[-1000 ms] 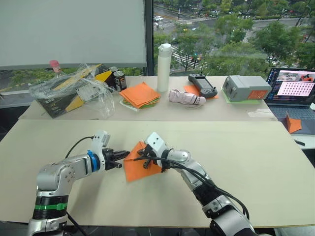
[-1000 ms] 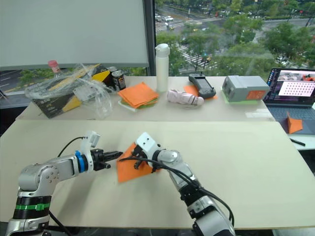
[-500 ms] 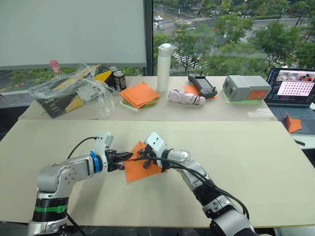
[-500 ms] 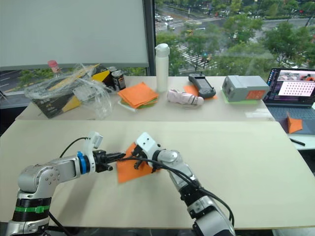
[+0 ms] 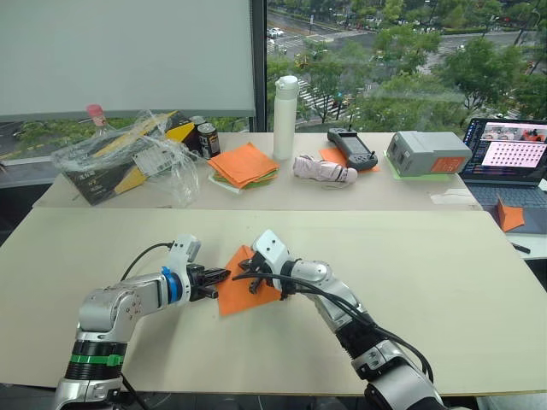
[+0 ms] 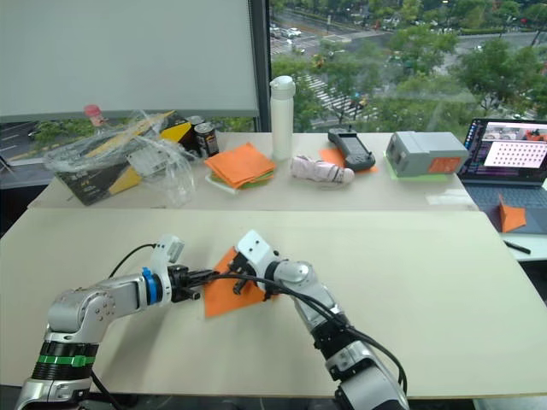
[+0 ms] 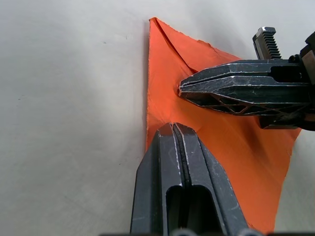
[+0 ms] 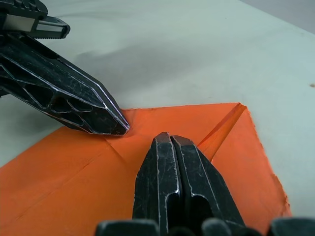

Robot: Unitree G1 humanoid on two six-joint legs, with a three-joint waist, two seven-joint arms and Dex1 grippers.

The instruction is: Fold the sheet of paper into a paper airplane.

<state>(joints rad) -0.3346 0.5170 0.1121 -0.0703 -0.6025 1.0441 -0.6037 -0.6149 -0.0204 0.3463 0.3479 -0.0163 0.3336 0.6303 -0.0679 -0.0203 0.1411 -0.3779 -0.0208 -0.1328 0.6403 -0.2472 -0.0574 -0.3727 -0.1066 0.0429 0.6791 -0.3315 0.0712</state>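
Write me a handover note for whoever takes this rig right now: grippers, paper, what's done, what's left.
Left gripper: shut, tip pressing on the sheet of paper at its left edge.
Right gripper: shut, tip pressing on the sheet near its middle, close to the left tip.
Paper: flat on the near table, partly folded, one corner turned in with a diagonal crease.
Done: first folds only.
Left: every remaining fold; no airplane shape yet.

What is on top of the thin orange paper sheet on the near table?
On the thin orange paper sheet the shut tips of the left gripper and right gripper press. The paper beneath them is covered.
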